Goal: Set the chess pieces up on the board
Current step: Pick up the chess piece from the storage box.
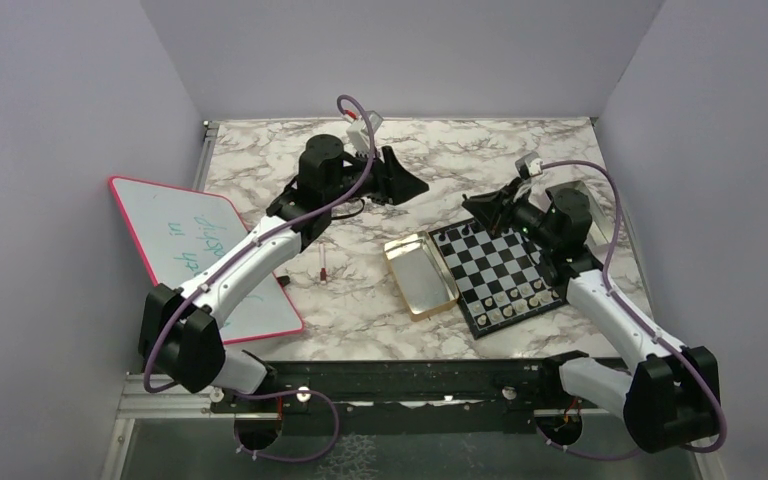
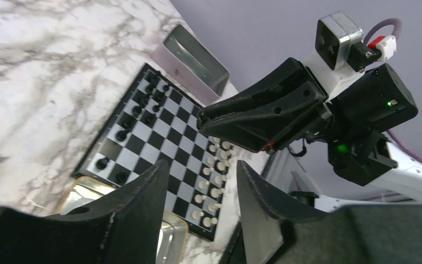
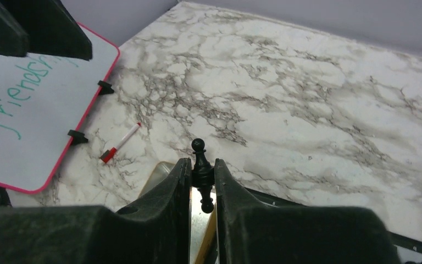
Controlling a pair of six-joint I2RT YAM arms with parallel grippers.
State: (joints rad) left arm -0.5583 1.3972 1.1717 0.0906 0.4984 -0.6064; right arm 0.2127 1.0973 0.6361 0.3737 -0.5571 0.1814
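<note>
Pinching a black chessman [image 3: 198,147]: right gripper [image 3: 201,163], jaws narrow, clamped on the piece's waist. The ball head pokes out above the fingertips, so the long axis runs across the fingers, not along them. In the overhead view the fingers reach roughly level toward the left, so the piece probably stands nearer upright than flat. Exact tilt I cannot tell.

Board [image 1: 500,268] lies just beneath this gripper and stretches away to the near right; the gripper hangs over its far-left corner. Black pieces [image 2: 138,110] sit along the far edge with gaps among them. White pieces [image 2: 215,177] line the near edge. Middle squares are bare. Gold tin [image 1: 420,275] lies just beside the board's left edge.

Left gripper [image 2: 202,168]: fingers partway apart, nothing between them. It hangs over the marble table [image 1: 440,150], far and left of the board. The right arm is clearly the nearer one.

Judgement: the step in hand is passing this chessman to the left gripper. It turns on lining up the left gripper's open fingers with the piece in the air, before the right lets go.
</note>
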